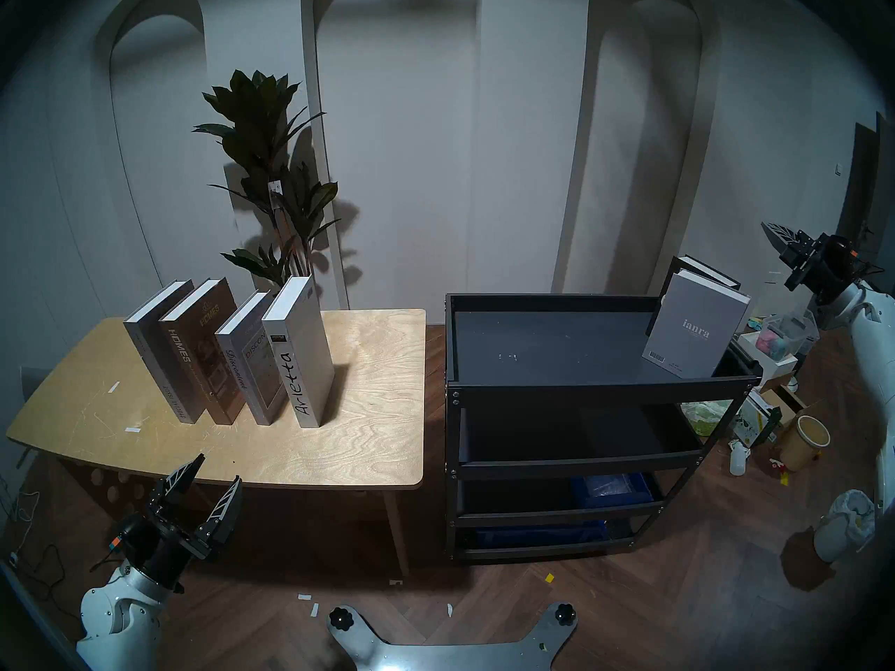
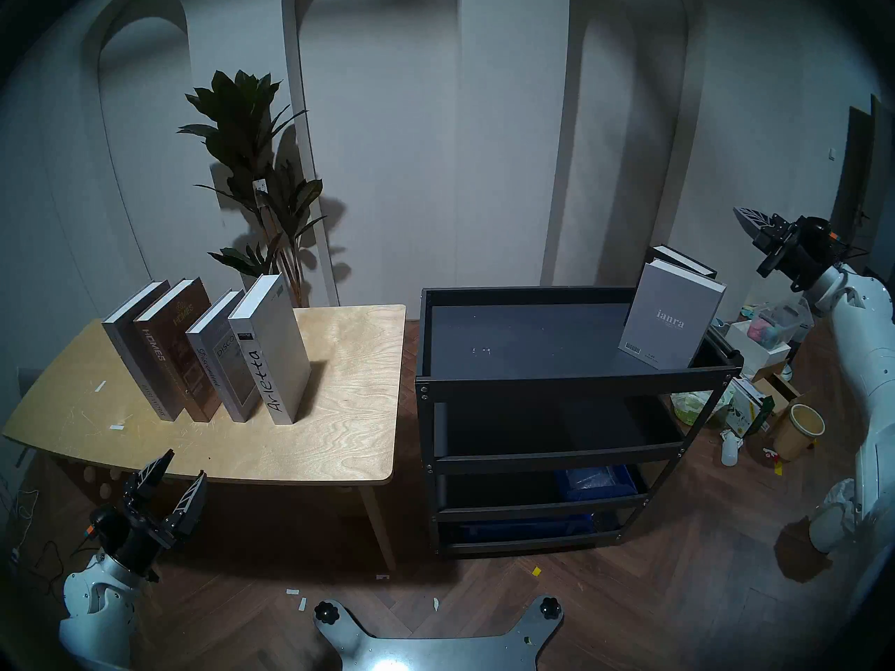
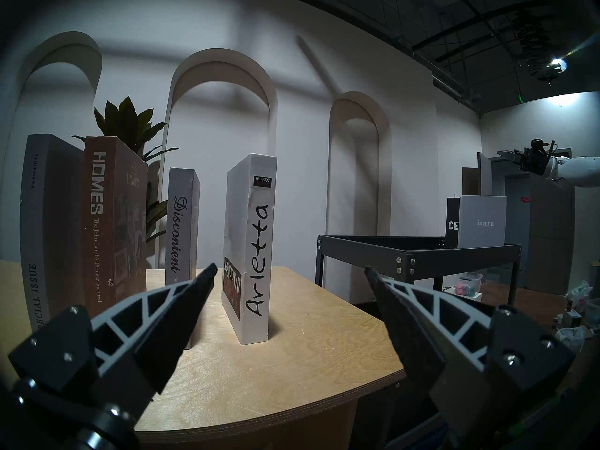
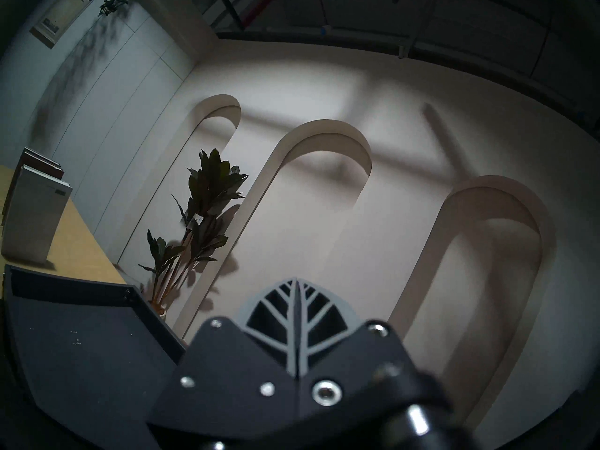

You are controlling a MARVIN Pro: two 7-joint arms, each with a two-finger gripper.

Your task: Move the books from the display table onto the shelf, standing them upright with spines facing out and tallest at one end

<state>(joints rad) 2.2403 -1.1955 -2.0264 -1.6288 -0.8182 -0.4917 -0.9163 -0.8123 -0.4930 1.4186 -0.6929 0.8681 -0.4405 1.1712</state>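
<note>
The left gripper (image 1: 206, 471) is seen nearest, at about seven o'clock in the head view, its jaws spread wide and empty, held just short of the wooden table's (image 1: 339, 442) near edge; on that table, toward ten o'clock, four books are stood upright in a row with spines forward: grey "Special Issue" (image 1: 160, 355), brown "HOMES" (image 1: 198, 350), grey "Discontent" (image 1: 247, 360) and white "Arletta" (image 1: 300, 355); at three o'clock the black rack (image 1: 557, 389) is placed beside the table; on its top tray, at the right end, grey "ianra" (image 1: 692, 326) is stood with its cover forward, and a black book (image 1: 702, 270) is stood behind it; above and right of them, at two o'clock, the right gripper (image 1: 775, 234) is held with jaws pressed together, empty; farthest back a potted plant (image 1: 271, 171) is seen.
</note>
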